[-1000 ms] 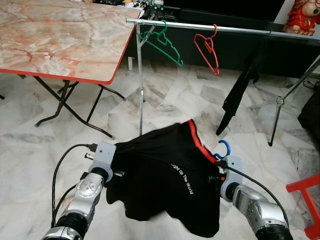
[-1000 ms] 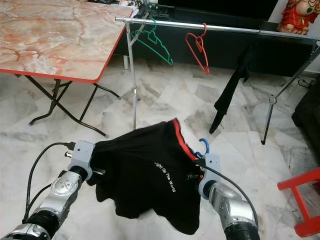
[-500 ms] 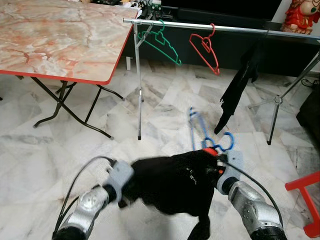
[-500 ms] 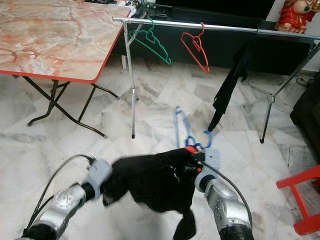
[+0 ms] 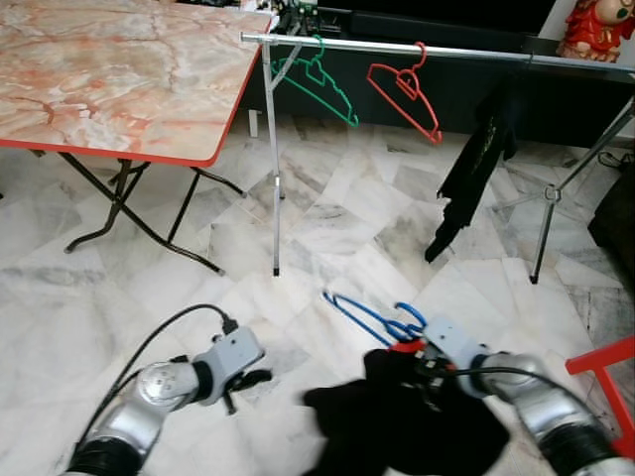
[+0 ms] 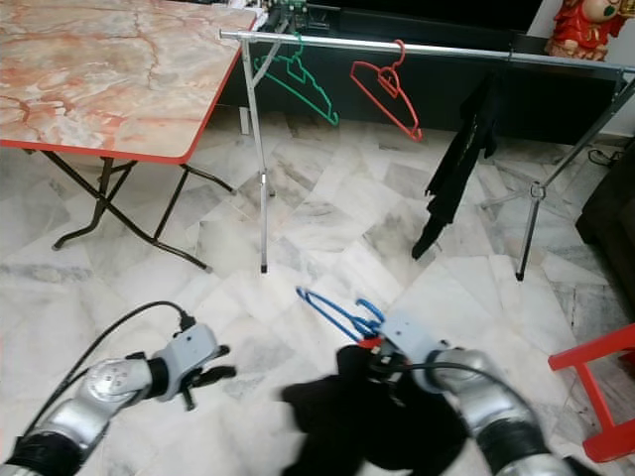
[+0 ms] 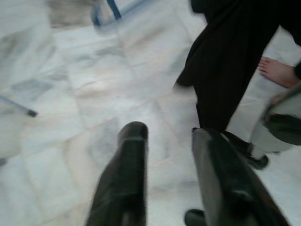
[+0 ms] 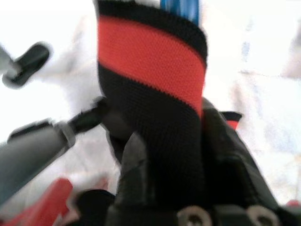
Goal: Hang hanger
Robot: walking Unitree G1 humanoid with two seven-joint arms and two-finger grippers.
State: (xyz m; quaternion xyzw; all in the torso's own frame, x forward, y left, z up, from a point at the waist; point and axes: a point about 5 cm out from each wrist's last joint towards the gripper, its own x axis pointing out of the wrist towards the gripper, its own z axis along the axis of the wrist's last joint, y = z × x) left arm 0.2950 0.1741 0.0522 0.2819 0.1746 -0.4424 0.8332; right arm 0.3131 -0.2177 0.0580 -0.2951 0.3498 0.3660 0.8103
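A black shirt [image 5: 407,421] with a red collar band [image 8: 150,61] hangs bunched low over the floor. My right gripper [image 5: 415,359] is shut on its collar. A blue hanger [image 5: 369,315] sticks out of the collar, up and to the left, and its blue bar [image 8: 179,4] shows just past the band. My left gripper [image 5: 246,381] is open and holds nothing; it stands left of the shirt, apart from it. In the left wrist view its fingers [image 7: 129,165] point at bare floor, with the shirt [image 7: 225,70] beyond. The metal clothes rail [image 5: 397,47] runs across the back.
A green hanger [image 5: 319,79], a red hanger [image 5: 405,89] and a black garment [image 5: 476,164] hang on the rail. A marble-top folding table [image 5: 109,79] stands at the left, a red stool [image 5: 605,362] at the right. A person's bare foot [image 7: 277,70] shows beside the shirt.
My left gripper let go of the shirt and moved a little lower. The shirt dropped into a bunch under my right gripper, and the blue hanger now sticks out bare.
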